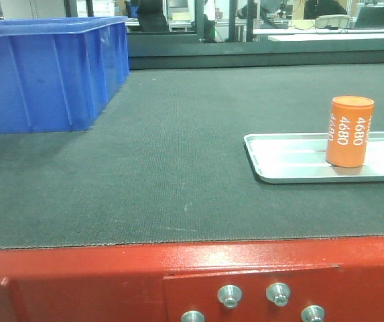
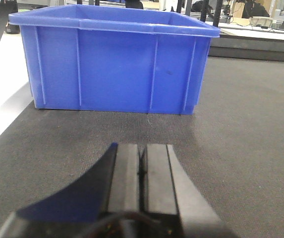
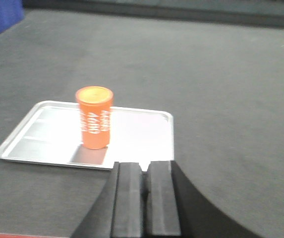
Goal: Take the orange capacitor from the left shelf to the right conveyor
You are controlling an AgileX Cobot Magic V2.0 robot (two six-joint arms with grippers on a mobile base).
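Orange capacitor [image 1: 349, 131] stands upright in a shallow silver tray [image 1: 292, 168], which rests on the dark grey belt of the right conveyor [image 1: 165, 174]. Seen from the right wrist, the capacitor [image 3: 94, 118] sits toward the left-centre of the tray [image 3: 142, 134], flat top up, clear of the rim.

Right gripper [image 3: 144, 171]: jaws closed on nothing, pads nearly together, positioned just short of the tray's near edge, apart from the capacitor. Left gripper [image 2: 142, 166]: also closed and empty, hovering above the belt, facing the blue plastic bin [image 2: 114, 64]. Left shelf not in view.

Judgement: capacitor already lies on the conveyor side, so the transfer looks essentially complete.

Handling estimate: rigid cylinder, probably smooth-sleeved and somewhat slippery; likely dense for its size. Tall relative to its base, so a sideways knock could topple it. Best hold is across the mid-body, jaws square to the curved wall, below the top rim.

Legible writing: white "4680" printed vertically, repeated around the side. No brand name readable. Red front edge [image 1: 111, 275] of the conveyor carries silver bolts [image 1: 229, 294].
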